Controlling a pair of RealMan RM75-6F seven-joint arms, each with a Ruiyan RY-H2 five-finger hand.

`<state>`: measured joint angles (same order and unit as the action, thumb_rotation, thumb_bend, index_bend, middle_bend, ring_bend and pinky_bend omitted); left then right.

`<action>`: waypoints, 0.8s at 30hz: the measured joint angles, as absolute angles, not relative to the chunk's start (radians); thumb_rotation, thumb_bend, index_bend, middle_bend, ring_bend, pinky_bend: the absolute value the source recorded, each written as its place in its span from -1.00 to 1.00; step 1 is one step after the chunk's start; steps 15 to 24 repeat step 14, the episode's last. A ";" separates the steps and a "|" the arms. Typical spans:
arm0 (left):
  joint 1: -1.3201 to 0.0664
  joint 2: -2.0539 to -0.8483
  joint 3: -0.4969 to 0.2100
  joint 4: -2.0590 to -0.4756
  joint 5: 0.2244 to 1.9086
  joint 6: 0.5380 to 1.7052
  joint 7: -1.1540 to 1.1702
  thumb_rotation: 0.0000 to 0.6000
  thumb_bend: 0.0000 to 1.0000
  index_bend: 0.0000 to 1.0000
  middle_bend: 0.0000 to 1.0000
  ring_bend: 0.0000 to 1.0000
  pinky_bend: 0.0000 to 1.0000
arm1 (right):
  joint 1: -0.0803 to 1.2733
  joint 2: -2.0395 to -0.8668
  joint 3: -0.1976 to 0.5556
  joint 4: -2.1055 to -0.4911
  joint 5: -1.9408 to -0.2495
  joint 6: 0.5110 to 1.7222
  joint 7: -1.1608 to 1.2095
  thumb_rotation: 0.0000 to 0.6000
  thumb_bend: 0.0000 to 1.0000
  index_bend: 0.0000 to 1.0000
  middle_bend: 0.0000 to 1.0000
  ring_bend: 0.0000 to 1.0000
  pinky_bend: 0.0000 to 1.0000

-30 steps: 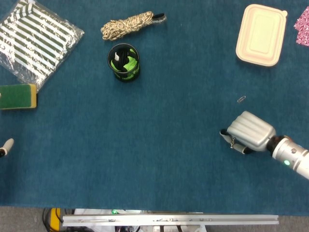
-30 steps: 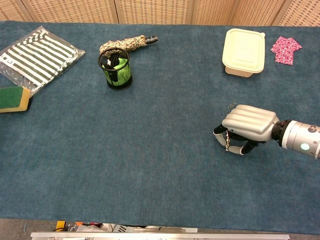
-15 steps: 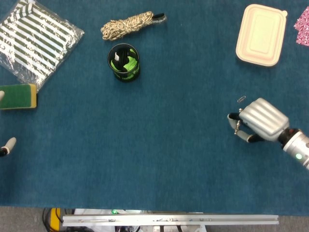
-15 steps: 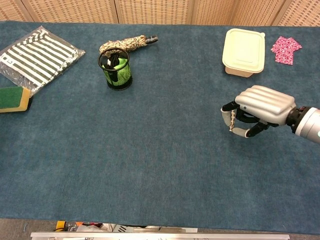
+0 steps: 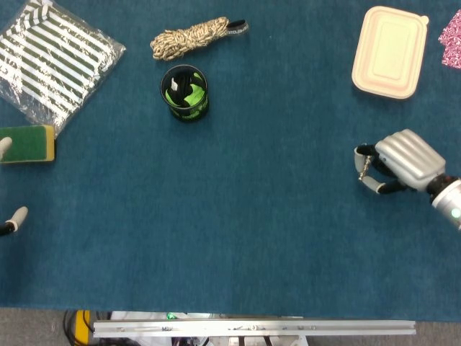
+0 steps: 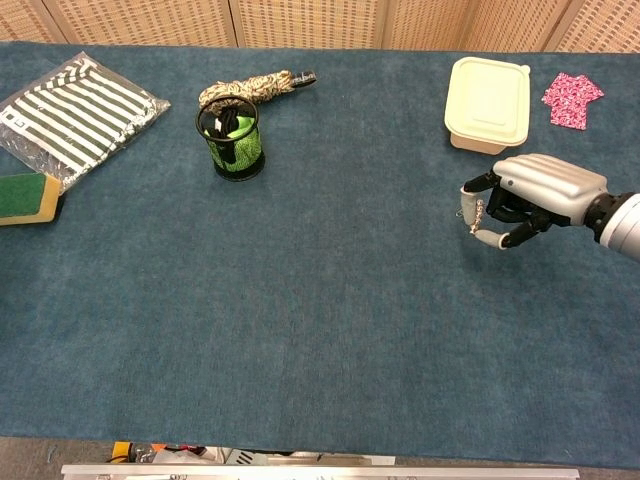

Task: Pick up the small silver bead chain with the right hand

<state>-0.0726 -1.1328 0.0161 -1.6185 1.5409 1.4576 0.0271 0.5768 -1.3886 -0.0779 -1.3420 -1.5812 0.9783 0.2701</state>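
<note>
My right hand [image 5: 400, 161] hovers at the right side of the blue cloth, its silver back turned up. A short silver bead chain [image 5: 362, 166] hangs pinched between its thumb and a fingertip. The chest view shows the same right hand [image 6: 537, 193] lifted off the cloth, the bead chain [image 6: 478, 215] dangling from the pinch. Of my left hand [image 5: 10, 219] only two pale fingertips show at the far left edge of the head view, wide apart, one over the green sponge [image 5: 29, 144]; nothing is in them.
A cream lidded box [image 5: 389, 50] and a pink patterned cloth [image 5: 452, 37] lie beyond the right hand. A black mesh cup with green contents [image 5: 185, 94], a rope bundle [image 5: 190, 36] and a striped bag [image 5: 52, 58] sit at the far left.
The right hand rose off the cloth and moved right and away with the bead chain pinched in it. A second left fingertip came into view over the sponge.
</note>
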 measured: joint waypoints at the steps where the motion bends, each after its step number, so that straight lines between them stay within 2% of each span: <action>1: -0.073 -1.133 0.016 -1.621 1.541 1.457 0.029 1.00 -0.61 -0.85 -0.66 -0.80 -0.85 | 0.580 -1.392 -0.075 -1.333 -1.576 0.969 0.283 1.00 -0.25 0.39 0.99 1.00 0.99; 14: -0.073 -1.129 0.021 -1.630 1.549 1.457 0.031 1.00 -0.61 -0.85 -0.66 -0.80 -0.85 | 0.602 -1.423 -0.053 -1.280 -1.555 0.926 0.402 1.00 -0.25 0.40 0.99 1.00 0.99; 24: -0.073 -1.129 0.021 -1.630 1.549 1.457 0.031 1.00 -0.61 -0.85 -0.66 -0.80 -0.85 | 0.602 -1.423 -0.053 -1.280 -1.555 0.926 0.402 1.00 -0.25 0.40 0.99 1.00 0.99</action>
